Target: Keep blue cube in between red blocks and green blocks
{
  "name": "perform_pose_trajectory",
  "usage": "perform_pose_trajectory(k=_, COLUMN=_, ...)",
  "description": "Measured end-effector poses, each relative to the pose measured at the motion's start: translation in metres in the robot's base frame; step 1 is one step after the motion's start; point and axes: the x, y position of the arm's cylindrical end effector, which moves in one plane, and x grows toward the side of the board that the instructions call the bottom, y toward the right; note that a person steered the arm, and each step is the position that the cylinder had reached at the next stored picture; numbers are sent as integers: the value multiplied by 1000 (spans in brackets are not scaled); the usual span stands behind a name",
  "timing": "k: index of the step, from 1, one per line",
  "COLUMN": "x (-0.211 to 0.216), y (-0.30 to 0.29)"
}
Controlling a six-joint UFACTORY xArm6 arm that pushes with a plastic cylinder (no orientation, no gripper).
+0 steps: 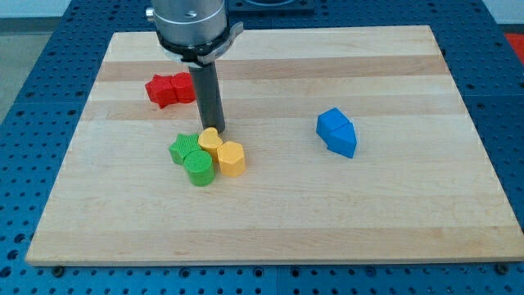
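My tip rests on the board just above the yellow heart block, touching or nearly touching it. Two red blocks lie together at the view's upper left, partly behind the rod. A green star-shaped block and a green cylinder sit below my tip, packed against the yellow heart and a yellow hexagonal block. The blue blocks, a cube with a second blue piece against it, lie far to the view's right, apart from all others.
The wooden board lies on a blue perforated table. The arm's grey wrist housing hangs over the board's top edge.
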Motion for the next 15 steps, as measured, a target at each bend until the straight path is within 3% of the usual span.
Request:
perform_pose_trajectory(k=4, x=-13, y=0)
perform_pose_trajectory(k=6, x=-47, y=16)
perform_pose_trajectory(k=8, x=-73, y=185)
perform_pose_trajectory(k=9, x=-61, y=285)
perform_pose_trajectory(k=10, x=-8, y=352)
perform_pose_trajectory(k=11, x=51, y=379)
perform_pose_trajectory(k=12, x=67, y=359)
perform_pose_trajectory(k=15, x=2, y=199)
